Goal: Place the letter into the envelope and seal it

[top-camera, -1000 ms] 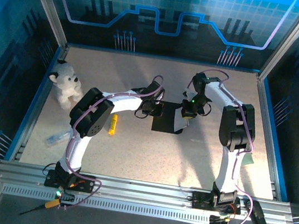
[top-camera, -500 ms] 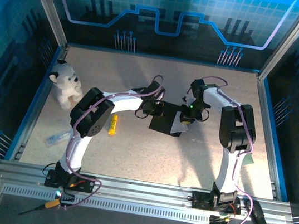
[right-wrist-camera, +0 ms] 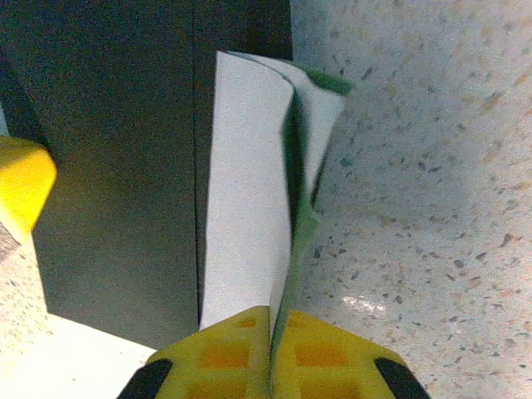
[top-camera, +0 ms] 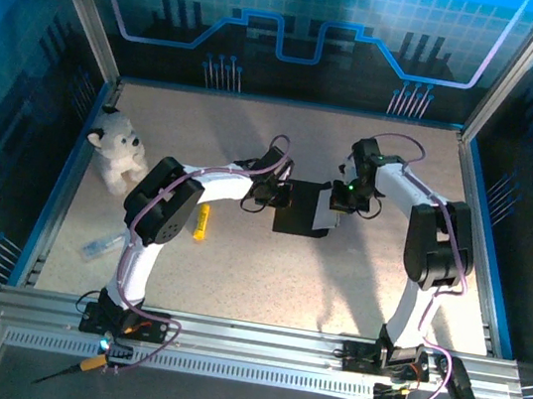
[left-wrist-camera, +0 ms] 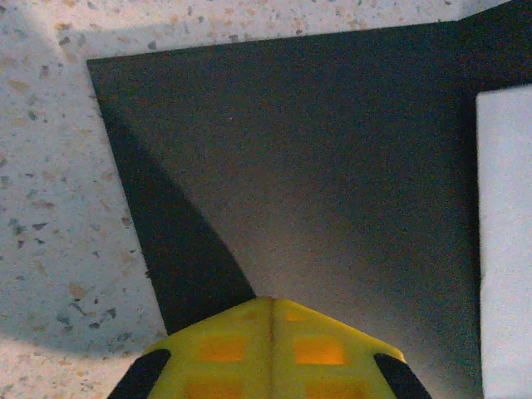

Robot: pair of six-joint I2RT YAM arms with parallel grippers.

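The right gripper is squeezed shut on the folded letter. The letter lies partly over the right end of the black envelope and partly over the table. The left gripper is shut too, with its tips at the envelope's left side. I cannot tell if it pinches it. The letter's fold puffs open, so it may catch on the envelope's edge and crumple, or push the envelope away.
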